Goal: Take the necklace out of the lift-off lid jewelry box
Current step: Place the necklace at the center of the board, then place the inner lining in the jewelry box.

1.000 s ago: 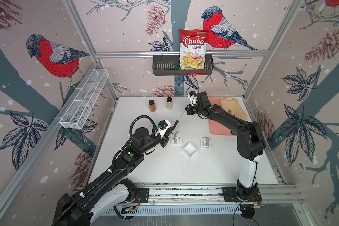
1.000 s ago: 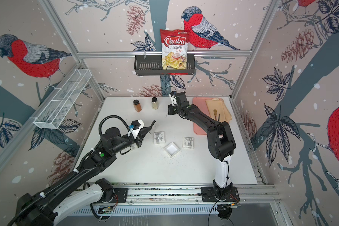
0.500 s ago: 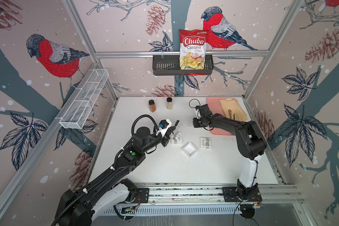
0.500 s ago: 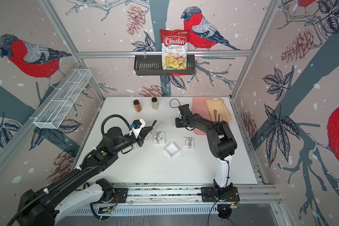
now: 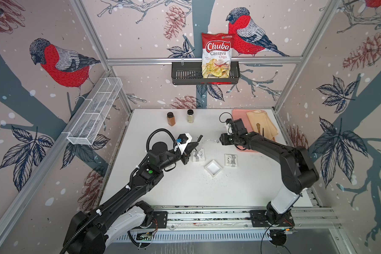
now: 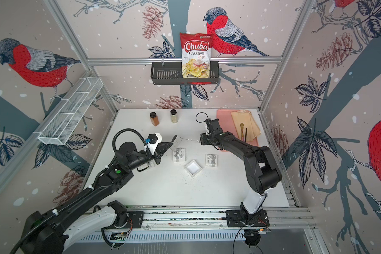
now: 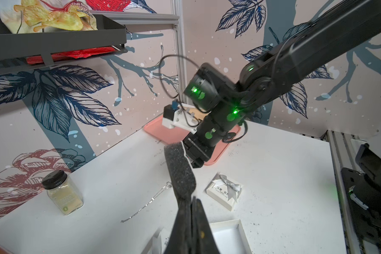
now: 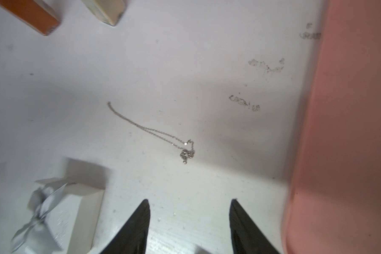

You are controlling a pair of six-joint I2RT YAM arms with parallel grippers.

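- Right wrist view shows the necklace point(image 8: 152, 132) stretched out on the bare bench point(image 8: 207, 66). It is outside every box, left of the pink tray point(image 8: 350, 132) and just on the far side of a ribboned box point(image 8: 59, 211).
- The right tool point(image 8: 189, 201) hangs just right of the necklace, jaws apart and empty.
- The left tool point(image 7: 193, 201) is pressed together on a black foam pad point(image 7: 180, 169), probably the box's insert.
- Handling, as I judge it: the fine chain is very light, limp and slippery, and likely to snag or slide off a fingertip. The bunched pendant end point(image 8: 187, 154), nearest the right tool, looks like the best place to pinch.
- Count: one necklace, one foam pad and one open box base point(image 5: 213, 168). There are two ribboned boxes, the second ribboned box point(image 5: 230, 160) lying right of that base. There are also two spice jars point(image 5: 171, 118) and one tray.
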